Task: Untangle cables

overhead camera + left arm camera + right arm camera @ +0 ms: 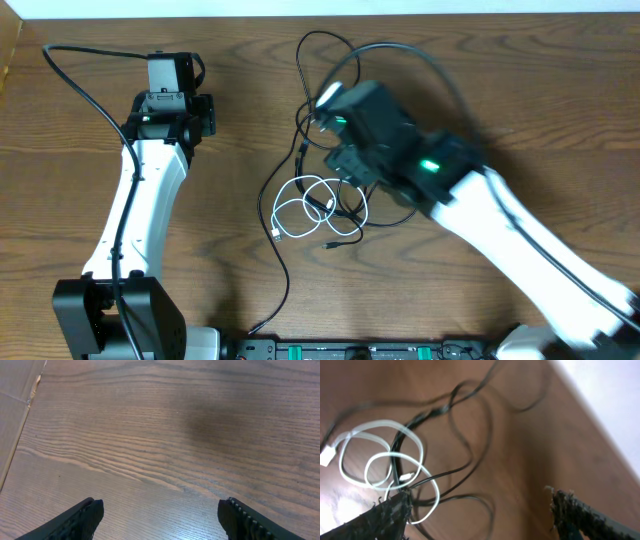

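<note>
My left gripper (pixel 161 508) is spread wide over the table (pixel 150 430), at the far left, well apart from the cables. My right gripper (pixel 480 495) is spread, pinching nothing, above the white cable (pixel 384 422), which lies looped among the black cables (pixel 427 414) mid-table.

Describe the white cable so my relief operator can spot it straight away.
Find the middle of the wooden table, by the right gripper. The white cable lies there coiled in small loops, tangled with black cables. It is the only pale cord.
</note>
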Motion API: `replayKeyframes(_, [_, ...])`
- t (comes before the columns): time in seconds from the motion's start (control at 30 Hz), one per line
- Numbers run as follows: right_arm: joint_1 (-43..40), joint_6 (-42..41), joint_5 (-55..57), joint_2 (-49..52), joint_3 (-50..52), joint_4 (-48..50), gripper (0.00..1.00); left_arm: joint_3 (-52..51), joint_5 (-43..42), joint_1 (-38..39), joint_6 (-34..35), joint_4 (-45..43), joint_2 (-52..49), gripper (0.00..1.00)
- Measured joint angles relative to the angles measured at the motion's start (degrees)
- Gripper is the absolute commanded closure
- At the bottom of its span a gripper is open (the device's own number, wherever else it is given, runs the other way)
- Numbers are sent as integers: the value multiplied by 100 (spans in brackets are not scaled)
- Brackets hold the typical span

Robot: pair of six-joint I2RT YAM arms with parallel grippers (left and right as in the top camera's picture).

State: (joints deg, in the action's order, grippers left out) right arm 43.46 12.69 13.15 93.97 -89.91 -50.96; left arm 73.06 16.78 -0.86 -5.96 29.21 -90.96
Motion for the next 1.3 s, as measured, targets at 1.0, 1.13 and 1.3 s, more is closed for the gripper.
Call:
replayKeyframes(1.0, [0,2490,-1502,2015,13,284,1,0,2,0,-4,-151,0,21])
replayKeyframes(1.13, [0,2546,-1591,2055,13,348,3,0,0,0,-4,-151,0,21])
replayKeyframes(1.3, [-7,2557,-1687,2122,15,372,4,0,0,0,-4,-151,0,21])
